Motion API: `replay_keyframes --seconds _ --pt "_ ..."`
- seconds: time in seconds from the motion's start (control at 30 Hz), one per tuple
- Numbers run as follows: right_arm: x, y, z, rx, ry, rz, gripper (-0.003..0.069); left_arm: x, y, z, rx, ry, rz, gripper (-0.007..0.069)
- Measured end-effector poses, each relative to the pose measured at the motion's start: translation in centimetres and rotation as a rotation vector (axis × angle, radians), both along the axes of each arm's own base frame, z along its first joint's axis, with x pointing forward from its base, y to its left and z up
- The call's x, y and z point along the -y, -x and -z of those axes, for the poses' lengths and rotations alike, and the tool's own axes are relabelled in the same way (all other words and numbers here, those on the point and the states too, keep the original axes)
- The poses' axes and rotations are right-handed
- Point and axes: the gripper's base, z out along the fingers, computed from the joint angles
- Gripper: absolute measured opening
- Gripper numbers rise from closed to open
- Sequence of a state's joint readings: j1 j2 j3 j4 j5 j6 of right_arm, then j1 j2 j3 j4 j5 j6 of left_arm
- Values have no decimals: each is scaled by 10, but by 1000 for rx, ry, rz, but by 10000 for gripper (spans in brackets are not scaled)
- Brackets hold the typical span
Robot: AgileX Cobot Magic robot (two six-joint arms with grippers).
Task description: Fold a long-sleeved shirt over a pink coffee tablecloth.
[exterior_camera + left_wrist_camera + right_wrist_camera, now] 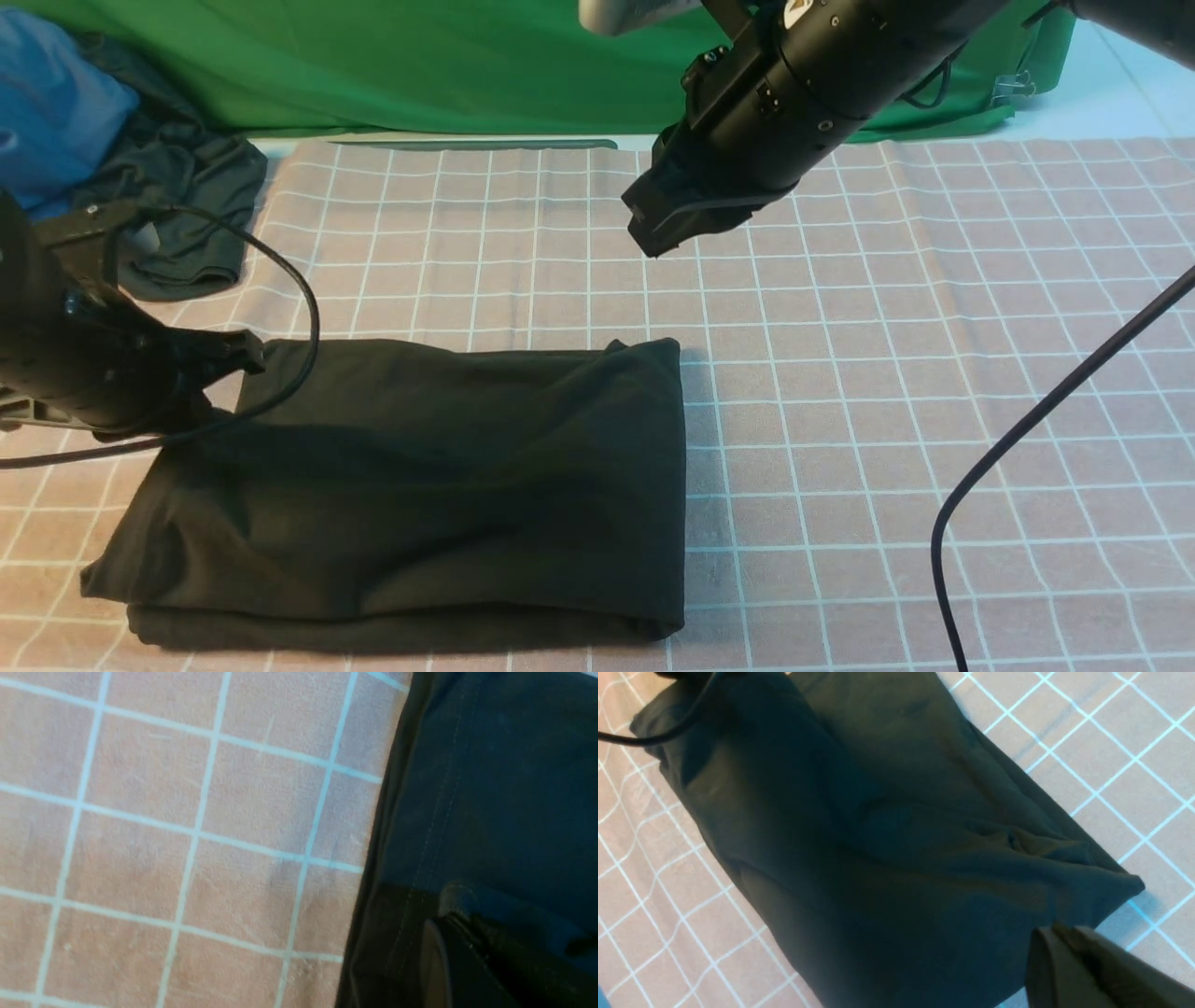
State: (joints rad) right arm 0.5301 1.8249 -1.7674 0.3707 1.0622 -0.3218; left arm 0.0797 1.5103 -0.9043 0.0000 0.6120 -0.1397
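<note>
The long-sleeved shirt [420, 485] lies folded into a black rectangle on the pink coffee tablecloth [887, 373], left of centre. My left gripper [250, 353] sits at the shirt's far left corner. In the left wrist view this gripper [444, 910] is shut, with the hemmed edge of the shirt [490, 788] pinched at its tips above the tablecloth [163, 835]. My right gripper [653, 241] hangs in the air beyond the shirt's far right corner. It [1052, 933] is shut and holds nothing, above the shirt [878, 835] and tablecloth [1134, 742].
A green cloth [420, 65] hangs along the back. A dark garment [177, 205] bunched with blue fabric [56, 103] lies at the far left. One black cable [308, 317] loops over the shirt's left corner, and another [1027, 439] crosses the tablecloth on the right.
</note>
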Motion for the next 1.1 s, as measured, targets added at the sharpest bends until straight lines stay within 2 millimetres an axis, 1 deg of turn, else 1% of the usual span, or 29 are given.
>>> replay_keyframes --seconds 0.2,0.4,0.53,0.6,0.7,0.77,0.87,0.9,0.93,1.0,1.03,1.1 --pt "0 0 0 -3 2 -1 70 -1 -5 -2 62 -15 7 30" --pt "0 1 1 -13 8 -6 70 -2 -5 -1 62 -21 5 31" --pt "1 3 2 -32 19 -14 70 -4 -7 5 36 -49 1 43" --pt "1 4 2 -37 22 -17 70 -6 -9 8 31 -71 1 77" --pt "2 4 2 -47 28 -21 70 -8 -14 9 72 -94 9 171" --pt "2 6 3 -58 35 -26 70 -8 -17 8 101 -95 3 256" --pt "3 9 5 -94 55 -40 70 -8 -16 -1 98 -68 -43 328" --pt "4 9 5 -99 59 -42 70 -8 -15 -3 88 -55 -60 334" --pt "3 12 6 -116 68 -51 70 -5 -8 -12 60 -13 -96 336" --pt "-1 16 8 -129 74 -57 70 1 1 -22 40 40 -92 307" --pt "-4 19 10 -137 78 -64 70 8 8 -31 38 90 -67 262" --pt "-13 28 17 -162 92 -88 69 22 18 -42 59 166 -6 176"
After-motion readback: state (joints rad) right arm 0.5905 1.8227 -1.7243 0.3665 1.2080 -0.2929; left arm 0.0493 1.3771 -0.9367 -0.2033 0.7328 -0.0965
